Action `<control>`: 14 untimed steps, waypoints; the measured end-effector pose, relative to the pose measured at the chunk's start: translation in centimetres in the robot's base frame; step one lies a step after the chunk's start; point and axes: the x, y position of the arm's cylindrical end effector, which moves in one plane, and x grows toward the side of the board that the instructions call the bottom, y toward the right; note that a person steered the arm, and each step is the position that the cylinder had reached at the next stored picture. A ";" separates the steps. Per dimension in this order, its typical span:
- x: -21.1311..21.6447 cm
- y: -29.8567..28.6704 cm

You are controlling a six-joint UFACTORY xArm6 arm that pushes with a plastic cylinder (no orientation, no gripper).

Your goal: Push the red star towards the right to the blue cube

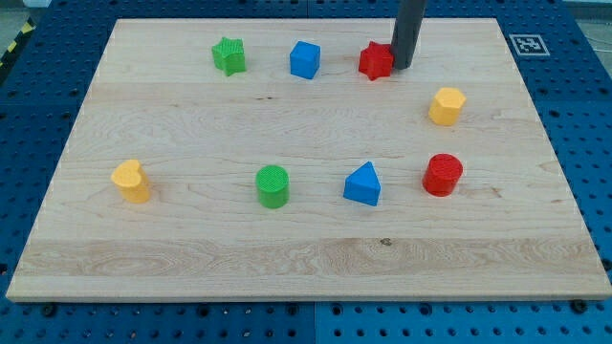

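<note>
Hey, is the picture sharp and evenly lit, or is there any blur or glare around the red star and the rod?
Camera view: sharp and evenly lit, with no glare on the wooden board. The red star block has crisp edges. My tip sits at its right side, barely blurred, and the shadows are soft and faint.

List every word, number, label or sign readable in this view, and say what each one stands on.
No words or numbers can be read anywhere.
The only sign is a black-and-white square marker, a coded pattern without letters, at the board's top right corner.
The blocks carry no print, nor does the rod.
</note>
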 end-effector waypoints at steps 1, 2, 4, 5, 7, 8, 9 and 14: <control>0.0 -0.3; 0.1 -0.5; 0.3 -0.7; 0.5 -0.9; 1.0 -1.5; 1.1 -1.5; 1.1 -1.5; 7.5 -2.0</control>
